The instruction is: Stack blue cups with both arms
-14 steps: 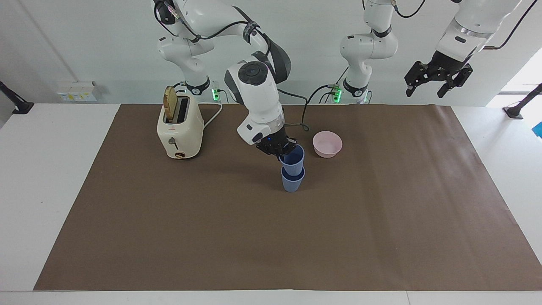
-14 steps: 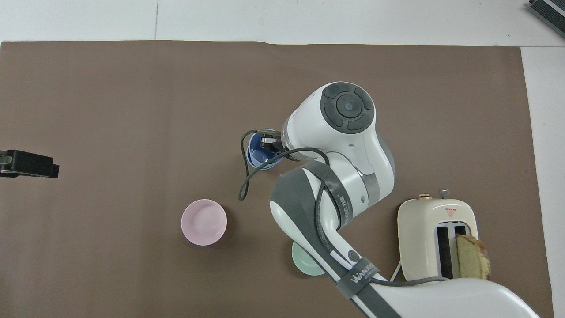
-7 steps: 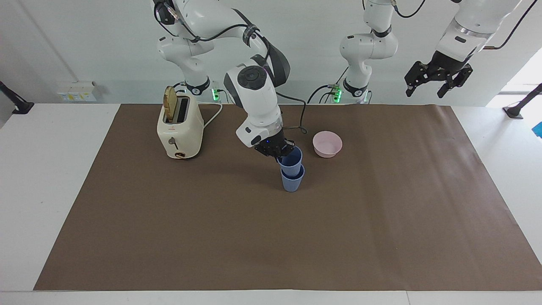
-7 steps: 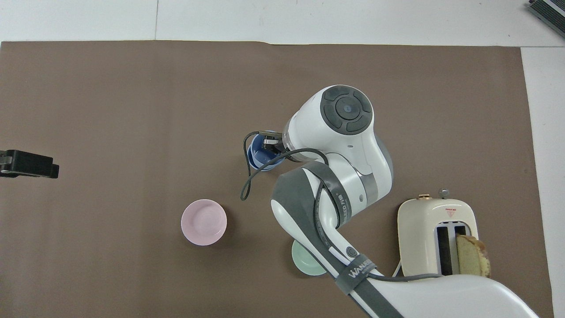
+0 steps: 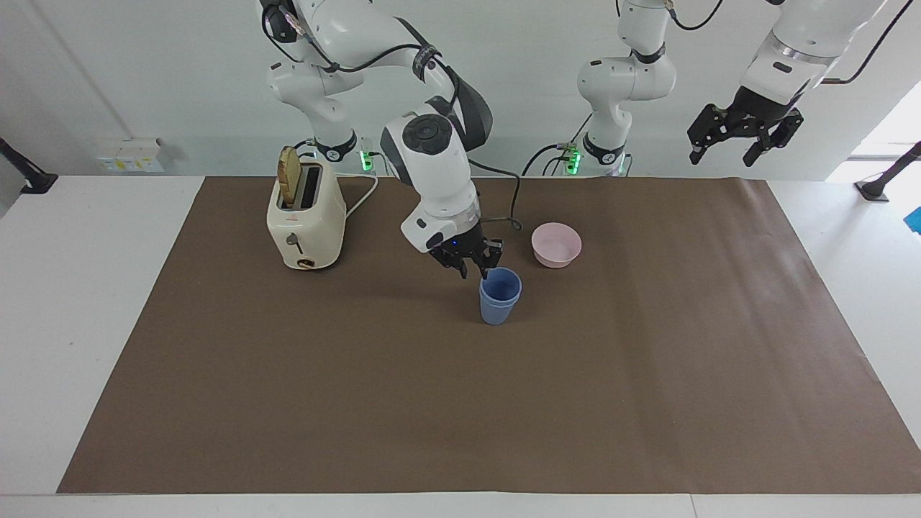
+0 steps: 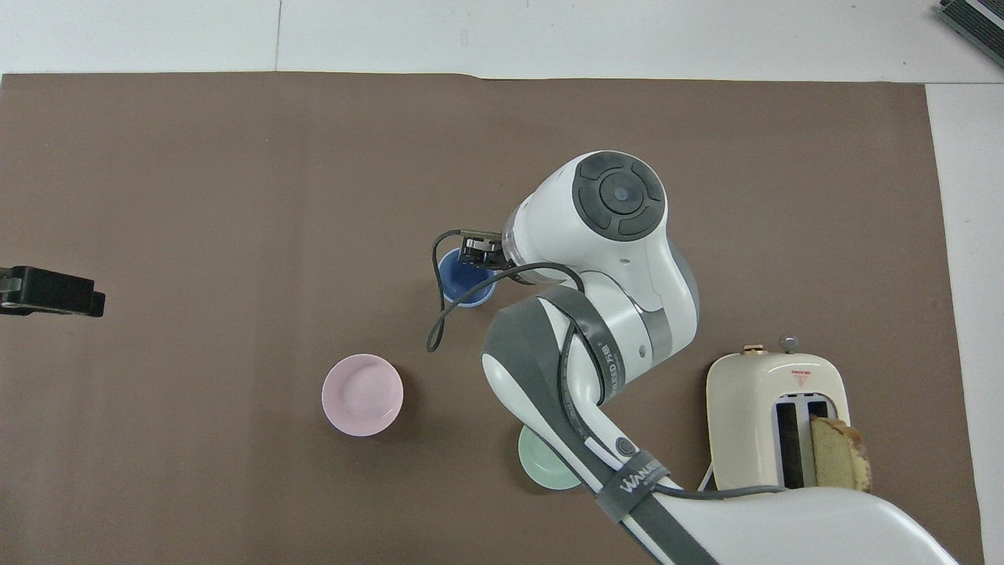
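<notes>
The two blue cups (image 5: 498, 296) stand nested as one stack on the brown mat near the table's middle. They also show in the overhead view (image 6: 464, 279). My right gripper (image 5: 476, 266) is open and empty just above the stack's rim, on the side toward the robots. Its fingers hang apart from the cups. In the overhead view the right gripper (image 6: 480, 251) partly covers the rim. My left gripper (image 5: 744, 135) is open and empty, held high over the left arm's end of the table, where the arm waits. Its tip shows in the overhead view (image 6: 49, 291).
A pink bowl (image 5: 556, 244) sits beside the cups, nearer to the robots and toward the left arm's end. A cream toaster (image 5: 305, 216) holding a bread slice stands toward the right arm's end. A green bowl (image 6: 543, 468) lies partly hidden under the right arm.
My right gripper let go of the upper blue cup, which dropped fully into the lower one. The gripper then opened. The left arm has not moved.
</notes>
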